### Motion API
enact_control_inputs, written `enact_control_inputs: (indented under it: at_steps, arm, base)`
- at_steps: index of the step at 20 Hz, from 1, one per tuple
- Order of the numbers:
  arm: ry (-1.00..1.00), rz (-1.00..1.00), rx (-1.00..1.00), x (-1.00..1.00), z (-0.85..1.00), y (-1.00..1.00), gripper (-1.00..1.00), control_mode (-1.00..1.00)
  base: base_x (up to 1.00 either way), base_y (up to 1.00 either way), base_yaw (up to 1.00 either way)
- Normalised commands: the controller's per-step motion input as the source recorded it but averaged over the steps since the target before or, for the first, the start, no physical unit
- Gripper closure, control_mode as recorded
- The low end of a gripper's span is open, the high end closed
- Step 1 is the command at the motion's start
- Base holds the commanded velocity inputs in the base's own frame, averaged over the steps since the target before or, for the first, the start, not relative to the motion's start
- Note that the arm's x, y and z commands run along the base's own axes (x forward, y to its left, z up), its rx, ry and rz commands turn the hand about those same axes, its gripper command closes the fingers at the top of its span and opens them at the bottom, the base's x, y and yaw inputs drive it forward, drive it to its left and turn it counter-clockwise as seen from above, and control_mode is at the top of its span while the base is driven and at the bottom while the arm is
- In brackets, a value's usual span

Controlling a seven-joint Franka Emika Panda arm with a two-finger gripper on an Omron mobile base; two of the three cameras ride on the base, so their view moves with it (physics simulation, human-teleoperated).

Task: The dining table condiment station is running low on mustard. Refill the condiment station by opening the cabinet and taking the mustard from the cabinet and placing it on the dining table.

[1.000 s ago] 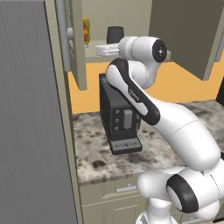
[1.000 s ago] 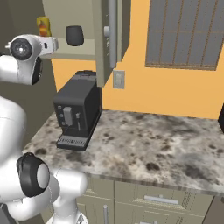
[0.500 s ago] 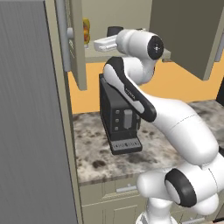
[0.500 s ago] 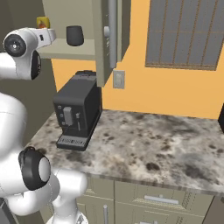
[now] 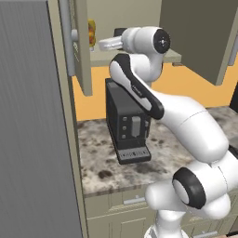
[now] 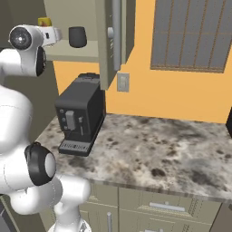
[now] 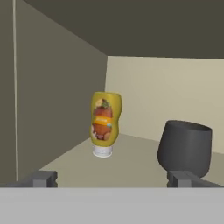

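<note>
The mustard [image 7: 105, 122] is a yellow squeeze bottle with a reddish label, standing on its pale cap on the shelf inside the cabinet [image 7: 57, 109]. My gripper [image 7: 113, 178] is open, and its fingertips [image 7: 41, 178] stand wide apart, short of the bottle with nothing between them. In the left base view the hand [image 5: 108, 44] reaches into the open cabinet [image 5: 82, 51] toward the mustard [image 5: 91, 31], which the door partly hides. From the right, the mustard [image 6: 44, 21] shows just behind the hand [image 6: 50, 32]. The dining table is out of view.
A dark cup [image 7: 186, 146] stands on the same shelf to the right of the bottle, close to my right fingertip; it also shows as the cup [image 6: 77, 36]. A black coffee machine [image 5: 126, 122] sits on the stone worktop [image 6: 154, 149] below. Open cabinet doors [image 6: 111, 38] flank the shelf.
The hand has risen slightly and moved further into the cabinet toward the bottle. The jaws have stayed open.
</note>
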Motion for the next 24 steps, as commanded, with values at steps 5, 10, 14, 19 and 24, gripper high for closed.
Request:
enact_control_inputs:
  at_steps: [5, 10, 14, 19, 24]
  arm:
    - [-0.01, 0.00, 0.00, 0.00, 0.00, -0.11, -1.00, -1.00]
    - [0.00, 0.00, 0.00, 0.06, 0.00, 0.00, -1.00, -1.00]
    - [0.00, 0.00, 0.00, 0.35, 0.00, 0.00, -1.00, -1.00]
    - [-0.05, 0.00, 0.00, 0.44, 0.00, 0.00, -1.00, -1.00]
    - [-0.19, 0.03, 0.00, 0.22, 0.00, 0.20, -1.00, -1.00]
  base:
    - [0.00, 0.00, 0.00]
    - [0.00, 0.00, 0.00]
    - [0.00, 0.00, 0.00]
    - [0.00, 0.00, 0.00]
    - [0.00, 0.00, 0.00]
